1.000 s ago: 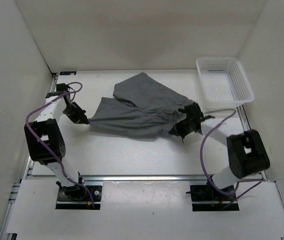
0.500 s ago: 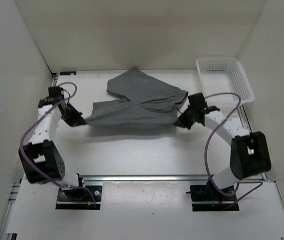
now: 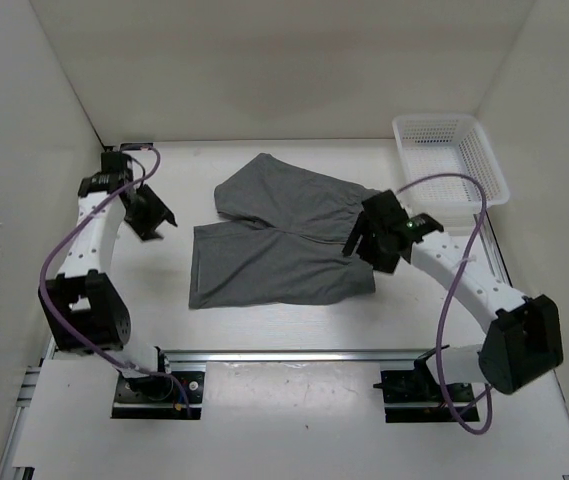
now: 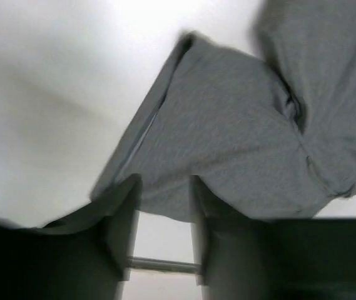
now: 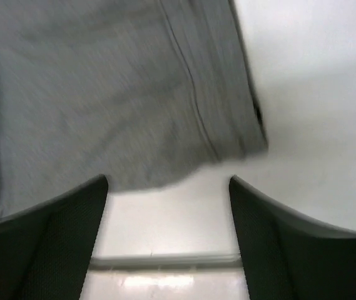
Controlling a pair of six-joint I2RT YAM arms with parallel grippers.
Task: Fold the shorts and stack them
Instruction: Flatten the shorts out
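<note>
Now that left hand and right hand released, shorts lie flat

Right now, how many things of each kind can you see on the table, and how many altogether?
Grey shorts: 1
White basket: 1
Robot grippers: 2, the left gripper and the right gripper
Total: 4
</note>
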